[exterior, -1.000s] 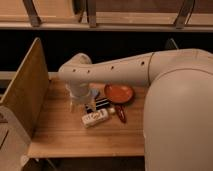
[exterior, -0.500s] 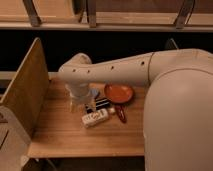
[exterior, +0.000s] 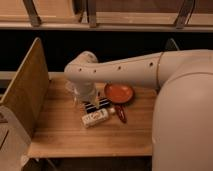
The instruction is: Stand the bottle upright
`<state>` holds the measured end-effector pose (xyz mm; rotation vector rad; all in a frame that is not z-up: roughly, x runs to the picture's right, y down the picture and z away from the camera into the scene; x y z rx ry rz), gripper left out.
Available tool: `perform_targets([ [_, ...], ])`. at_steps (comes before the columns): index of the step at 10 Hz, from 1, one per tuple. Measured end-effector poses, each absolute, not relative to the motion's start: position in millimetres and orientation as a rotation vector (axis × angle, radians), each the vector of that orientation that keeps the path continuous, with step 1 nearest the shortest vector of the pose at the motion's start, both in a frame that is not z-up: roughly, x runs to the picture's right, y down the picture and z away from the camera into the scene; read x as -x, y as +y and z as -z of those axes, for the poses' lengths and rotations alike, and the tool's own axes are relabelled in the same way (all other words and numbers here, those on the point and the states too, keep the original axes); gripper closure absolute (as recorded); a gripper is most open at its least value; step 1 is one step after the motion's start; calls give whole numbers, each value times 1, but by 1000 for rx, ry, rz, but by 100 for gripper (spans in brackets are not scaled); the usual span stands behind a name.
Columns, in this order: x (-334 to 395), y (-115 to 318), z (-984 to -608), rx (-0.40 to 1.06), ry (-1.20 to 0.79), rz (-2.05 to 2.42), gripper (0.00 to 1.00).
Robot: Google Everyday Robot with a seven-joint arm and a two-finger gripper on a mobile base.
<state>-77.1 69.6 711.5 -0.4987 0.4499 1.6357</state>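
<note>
The cream-white bottle [exterior: 95,118] lies on its side on the wooden table [exterior: 65,132], its label with dark print facing up. Just behind it lies the black bar with pale stripes [exterior: 98,105]. My white arm reaches in from the right and bends down over the table; the gripper [exterior: 86,99] is at its lower end, just above and behind the bottle, mostly hidden by the wrist. A translucent cup [exterior: 73,92] stands partly hidden behind the arm on the left.
An orange-red bowl [exterior: 119,93] sits right of the gripper. A small red object [exterior: 120,113] lies right of the bottle. A wooden side panel [exterior: 25,92] walls the table's left edge. A dark gap and shelf rail run behind.
</note>
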Motion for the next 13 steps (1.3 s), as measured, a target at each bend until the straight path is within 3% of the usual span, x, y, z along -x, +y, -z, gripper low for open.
perform_targets([
  [2,37,48,-711,404,406,-1845,35],
  [8,42,49,-711,405,416,-1911,35],
  [13,2,59,-765,396,485,-1886,35],
])
